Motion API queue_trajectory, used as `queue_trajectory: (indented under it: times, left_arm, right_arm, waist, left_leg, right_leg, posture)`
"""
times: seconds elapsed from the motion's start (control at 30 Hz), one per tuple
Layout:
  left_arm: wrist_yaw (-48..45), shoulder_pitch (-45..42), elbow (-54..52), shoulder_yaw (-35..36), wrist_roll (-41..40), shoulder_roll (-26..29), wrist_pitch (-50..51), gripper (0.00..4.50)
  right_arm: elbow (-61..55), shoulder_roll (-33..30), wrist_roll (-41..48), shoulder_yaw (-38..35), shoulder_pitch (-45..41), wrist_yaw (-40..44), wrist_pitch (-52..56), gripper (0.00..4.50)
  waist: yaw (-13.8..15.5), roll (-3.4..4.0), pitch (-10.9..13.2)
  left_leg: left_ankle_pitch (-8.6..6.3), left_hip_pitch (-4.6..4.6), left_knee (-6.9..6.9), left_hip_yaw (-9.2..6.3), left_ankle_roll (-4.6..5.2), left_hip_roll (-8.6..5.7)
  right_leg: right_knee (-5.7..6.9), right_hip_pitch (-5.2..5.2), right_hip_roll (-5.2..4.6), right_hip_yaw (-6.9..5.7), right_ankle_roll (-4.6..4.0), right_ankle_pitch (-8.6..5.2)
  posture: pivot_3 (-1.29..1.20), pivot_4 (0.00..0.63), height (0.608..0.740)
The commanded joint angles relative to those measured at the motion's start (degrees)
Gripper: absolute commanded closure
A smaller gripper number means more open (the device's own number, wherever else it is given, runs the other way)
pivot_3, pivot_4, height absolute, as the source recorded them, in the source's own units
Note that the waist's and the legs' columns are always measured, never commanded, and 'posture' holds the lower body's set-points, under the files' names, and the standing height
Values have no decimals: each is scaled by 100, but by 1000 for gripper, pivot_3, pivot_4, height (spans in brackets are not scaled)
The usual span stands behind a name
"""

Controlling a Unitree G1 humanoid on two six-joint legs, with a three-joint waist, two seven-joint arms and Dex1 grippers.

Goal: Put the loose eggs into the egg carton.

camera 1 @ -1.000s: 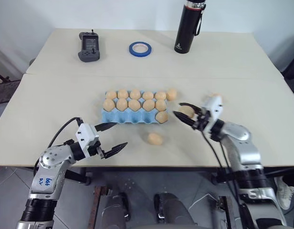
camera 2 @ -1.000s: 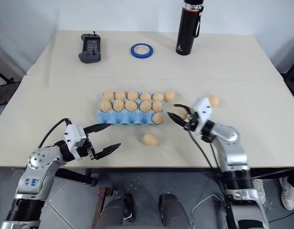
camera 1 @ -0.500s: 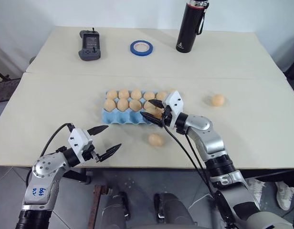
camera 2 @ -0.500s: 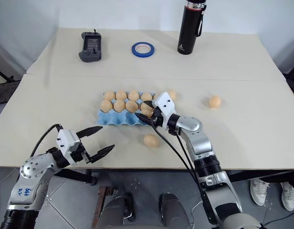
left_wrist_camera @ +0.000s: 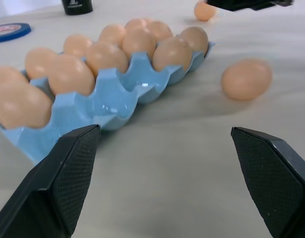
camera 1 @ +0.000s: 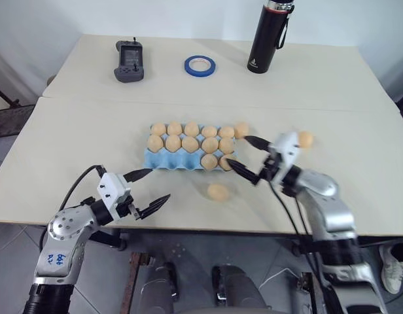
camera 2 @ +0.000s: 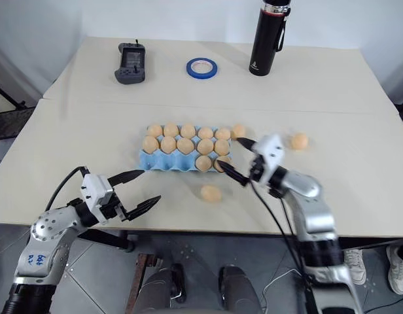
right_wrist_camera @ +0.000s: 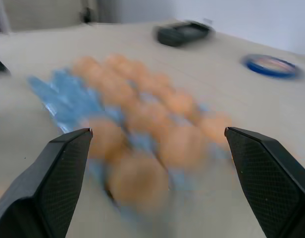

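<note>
The light blue egg carton (camera 1: 163, 160) lies mid-table with several eggs in its cups, two of them in the near row at its right end. Three loose eggs lie on the table. One egg (camera 1: 218, 191) sits in front of the carton, one (camera 1: 241, 129) touches its far right corner, and one (camera 1: 305, 139) lies further right. My right gripper (camera 1: 240, 152) stands open and empty just right of the carton, pointing at it. Near the table's front edge, left of the carton, my left gripper (camera 1: 157, 185) is open and empty.
At the back of the table stand a black flask (camera 1: 269, 36), a blue tape ring (camera 1: 199, 64) and a black handheld controller (camera 1: 128, 52). A seam crosses the table behind the carton.
My right gripper carried an egg from the right to the carton's near right cups, let it go there, opened wide and drew back to the right. The left gripper stayed put.
</note>
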Motion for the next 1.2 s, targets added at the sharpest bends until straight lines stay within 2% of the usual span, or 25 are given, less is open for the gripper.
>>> queue_trajectory:
  times: [0.03,0.23,0.43,0.5,0.63,0.7,0.93,1.03,1.13,1.2]
  left_arm:
    - [-102,-61,-61,-35,-137,-45,12,0]
    - [-168,-381,-6,-312,-49,-210,30,0]
    - [-298,-764,163,-594,37,-320,-20,0]
    - [-367,-859,214,-654,-10,-343,31,0]
    - [-365,-909,199,-631,-25,-317,110,0]
    - [-338,-885,190,-565,-38,-306,113,0]
    - [-164,-660,-45,-420,-31,-303,127,0]
    - [-39,-473,-271,-381,-29,-321,165,0]
    - [90,-324,-437,-270,-34,-288,184,0]
    - [150,-237,-496,-190,-43,-258,183,0]
  right_arm:
    - [9,-168,73,-794,620,-296,-535,25]
    - [497,-20,-233,-1420,1482,-1080,-1331,25]
    - [791,112,-484,-1262,1265,-1647,-1366,25]
    - [944,149,-577,-1214,977,-1982,-1114,25]
    - [1433,70,-621,-895,-345,-2322,-159,25]
    - [1878,37,-697,-785,-864,-2353,-70,25]
    - [4276,-5,-1206,-533,-2682,-2969,-322,25]
    - [5215,-4,-1436,-402,-3199,-3289,-568,25]
    - [5471,108,-1312,-457,-3443,-3226,-683,621]
    - [5424,160,-1294,-404,-3473,-3106,-704,1315]
  waist:
    - [-4,0,0]
    - [-89,1,0]
    - [-101,2,-1]
    - [-103,2,-1]
    - [-158,3,0]
    - [-144,3,0]
    - [-77,4,0]
    - [-89,4,0]
    - [-84,4,0]
    - [-85,4,0]
  left_leg:
    - [0,1,0,-1,0,1]
    - [3,16,16,-9,-3,3]
    - [4,14,31,-7,-2,1]
    - [4,14,35,-7,-2,2]
    - [5,14,36,-4,-3,1]
    - [8,13,37,-6,-5,2]
    - [30,6,35,-6,-9,1]
    - [30,5,40,1,-6,0]
    - [29,5,40,-1,-6,0]
    - [30,5,41,-1,-6,2]
  right_leg:
    - [-1,0,2,0,0,0]
    - [11,10,14,4,1,0]
    - [19,11,13,11,10,7]
    - [20,11,13,11,10,8]
    - [30,8,12,14,10,8]
    - [36,4,13,13,9,8]
    - [32,-2,18,12,3,0]
    - [31,-2,15,17,5,0]
    - [31,-2,16,16,6,0]
    - [32,-2,18,17,6,0]
  posture:
    - [0,150,740]
    - [0,150,740]
    - [0,150,740]
    - [0,150,740]
    - [0,150,740]
    - [0,150,740]
    - [0,150,740]
    - [0,150,740]
    - [0,150,740]
    - [0,150,740]
